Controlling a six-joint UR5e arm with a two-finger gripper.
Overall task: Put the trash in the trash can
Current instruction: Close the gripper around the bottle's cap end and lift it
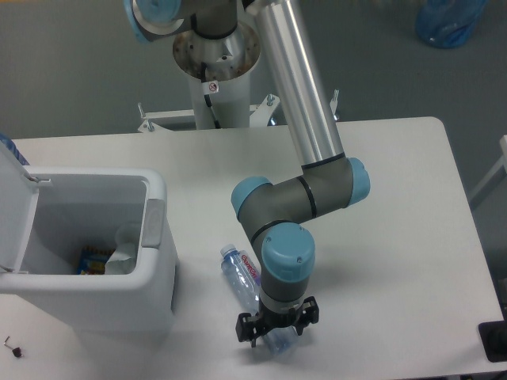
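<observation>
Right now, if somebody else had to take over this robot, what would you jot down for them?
Gripper: low over the bottom end of the bottle; a grasp cannot be confirmed.
Bottle: lying on the table, right of the trash can, cap end pointing toward it.
Trash can: lid open; the white wrapper and a colourful packet lie inside.
Done: wrapper binned.
Left: grip the bottle, lift it, drop it in.

One fixed camera looks steeply down from seemingly high above the table's [396,198] front.
</observation>
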